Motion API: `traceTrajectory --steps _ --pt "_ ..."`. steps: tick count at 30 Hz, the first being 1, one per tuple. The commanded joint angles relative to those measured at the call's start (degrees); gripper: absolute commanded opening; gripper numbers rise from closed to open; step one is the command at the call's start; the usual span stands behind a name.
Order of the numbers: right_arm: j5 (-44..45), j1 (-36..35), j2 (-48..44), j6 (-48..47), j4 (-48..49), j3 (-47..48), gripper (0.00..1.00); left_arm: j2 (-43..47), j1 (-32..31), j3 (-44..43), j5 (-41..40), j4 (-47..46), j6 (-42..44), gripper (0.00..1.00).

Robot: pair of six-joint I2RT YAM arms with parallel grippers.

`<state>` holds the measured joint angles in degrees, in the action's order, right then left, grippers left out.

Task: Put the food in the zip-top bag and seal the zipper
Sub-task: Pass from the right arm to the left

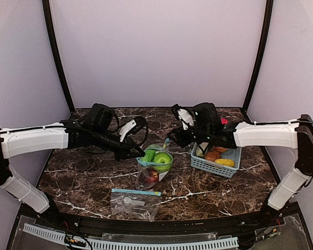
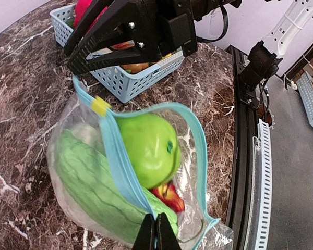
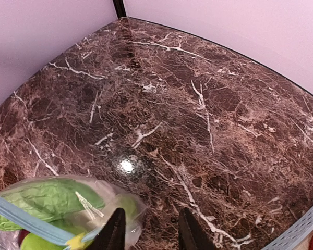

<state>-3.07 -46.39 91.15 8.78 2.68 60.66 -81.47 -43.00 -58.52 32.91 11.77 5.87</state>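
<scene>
The clear zip-top bag (image 1: pixel 152 169) with a light-blue zipper strip lies open in the middle of the table. It holds food: a green apple (image 2: pixel 151 148), a green leafy vegetable (image 2: pixel 91 179) and a red apple (image 2: pixel 170 196). My left gripper (image 2: pixel 156 233) is shut on the blue zipper strip (image 2: pixel 120 156) at the near end of the bag's mouth. A yellow slider (image 2: pixel 100 105) sits at the far end. My right gripper (image 3: pixel 152 235) is open just past that far end, nothing between its fingers. More food (image 1: pixel 219 155) lies in the basket.
A light-blue slotted basket (image 1: pixel 208 165) stands right of the bag, close behind my right gripper (image 1: pixel 170 141). A second, empty zip-top bag (image 1: pixel 135 202) lies flat near the front edge. Purple walls close in the table's back and sides.
</scene>
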Motion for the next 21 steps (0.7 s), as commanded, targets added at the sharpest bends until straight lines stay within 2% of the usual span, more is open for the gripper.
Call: traceTrajectory --steps 1,3,8,11,14,18,21 --pt "0.9 1.2 -0.4 0.6 -1.9 2.6 0.45 0.5 -0.6 1.0 -3.5 -3.8 -4.7 0.01" --pt "1.6 1.1 -2.3 0.8 -4.7 2.7 0.56 0.4 -0.7 1.6 -5.5 -4.9 -5.2 0.01" --pt "-1.0 -1.2 -9.8 0.0 -11.4 1.3 0.64 1.3 -0.6 3.8 -5.9 -8.4 -7.2 0.01" --pt "-1.9 -4.3 -13.1 0.7 -15.2 1.1 0.65 1.5 -0.6 3.8 -5.5 -7.9 -7.3 0.01" --pt "0.4 -9.6 -13.6 1.2 -16.9 0.9 0.61 1.2 -0.5 3.6 -5.4 -7.0 -7.3 0.01" --pt "1.9 -14.8 -12.6 0.0 -11.7 -2.1 0.57 0.9 -0.5 3.5 -3.8 -6.9 -7.7 0.01" --pt "2.8 -17.7 -12.7 -5.1 -4.4 -5.8 0.56 0.8 -0.5 3.3 -1.2 -7.1 -7.2 0.01"
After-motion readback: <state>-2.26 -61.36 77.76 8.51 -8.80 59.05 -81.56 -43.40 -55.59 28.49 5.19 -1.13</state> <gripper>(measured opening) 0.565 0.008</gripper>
